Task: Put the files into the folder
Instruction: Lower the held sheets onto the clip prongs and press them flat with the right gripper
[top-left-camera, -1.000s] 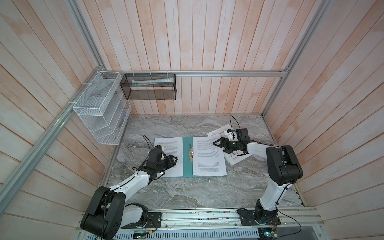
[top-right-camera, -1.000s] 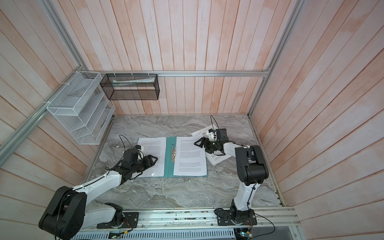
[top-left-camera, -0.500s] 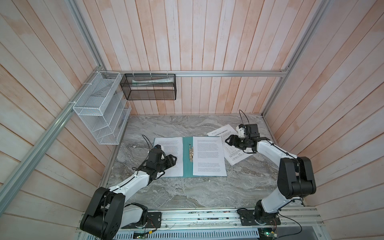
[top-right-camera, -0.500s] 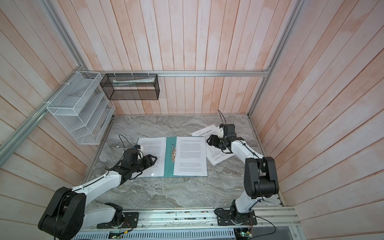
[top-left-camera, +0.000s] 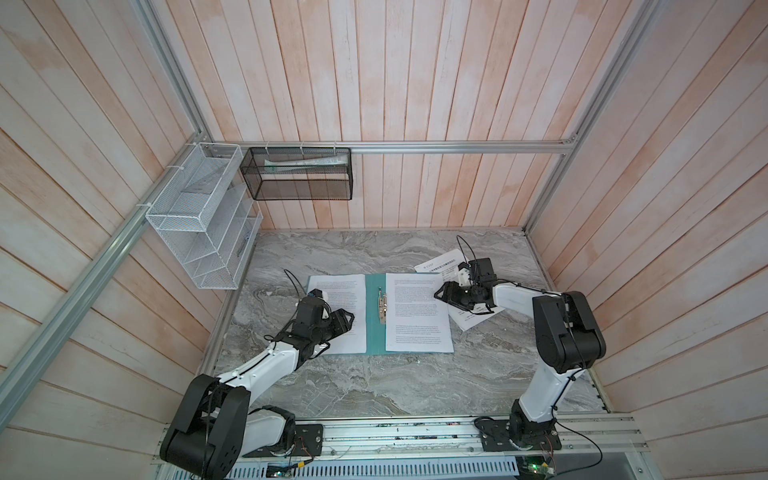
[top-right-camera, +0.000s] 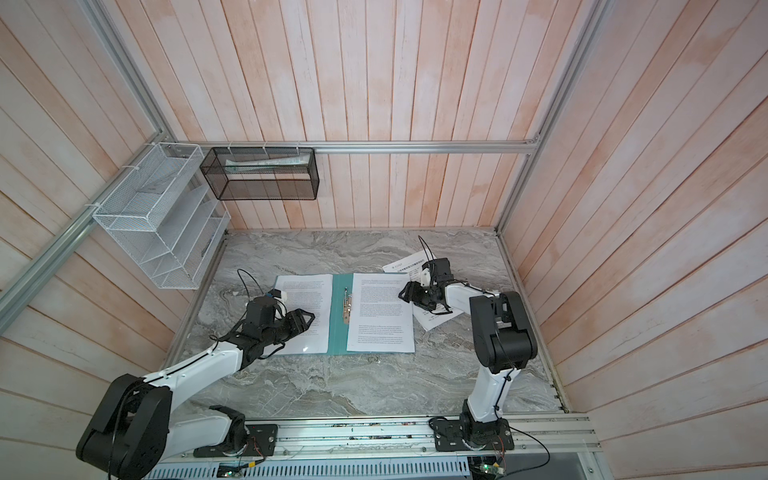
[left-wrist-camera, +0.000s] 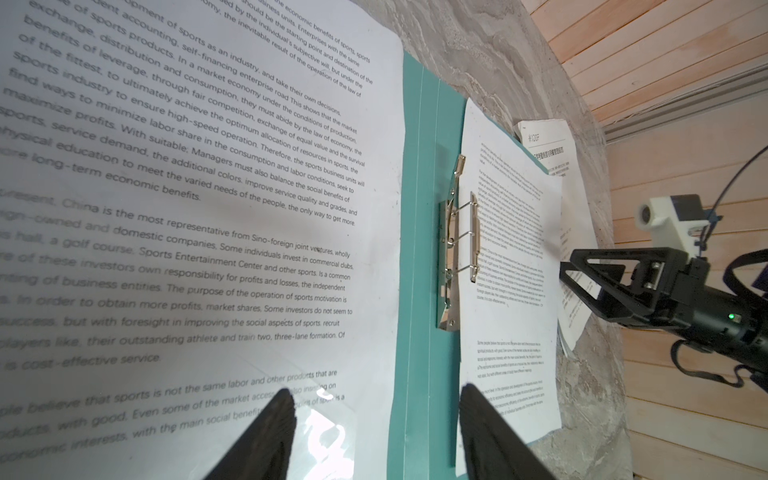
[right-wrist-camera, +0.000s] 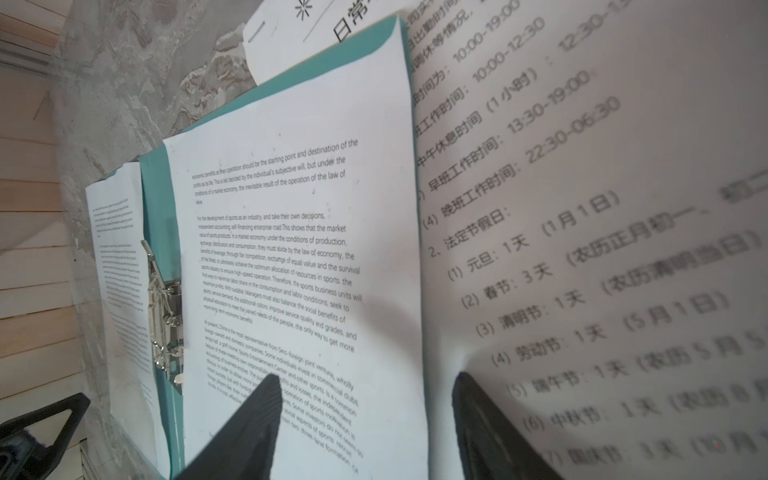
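Three files show, two already on the folder (top-left-camera: 371, 332), which lies open & flat mid-surface (top-left-camera: 374, 386), silver clip (top-left-camera: 381, 306) on the spine. The left sheet (top-left-camera: 332, 286) covers the left flap and the right sheet (top-left-camera: 417, 320) the right flap, both text up. The third sheet (top-left-camera: 441, 268), w/ logo heading, lies skewed just beside the folder's right side, one edge slipped under the folder's far right corner.

The left hand (top-left-camera: 350, 321) sits low over the left sheet, fingers apart, nothing btwn them. In the wrist view they straddle that sheet's inner edge. The right hand (top-left-camera: 439, 293) is over the right sheet's outer edge, fingers also apart. The third sheet curves up close by one finger, contact unclear.

A white wire rack (top-left-camera: 199, 232) & black mesh basket (top-left-camera: 299, 183) hang on the walls, well apart from the folder.
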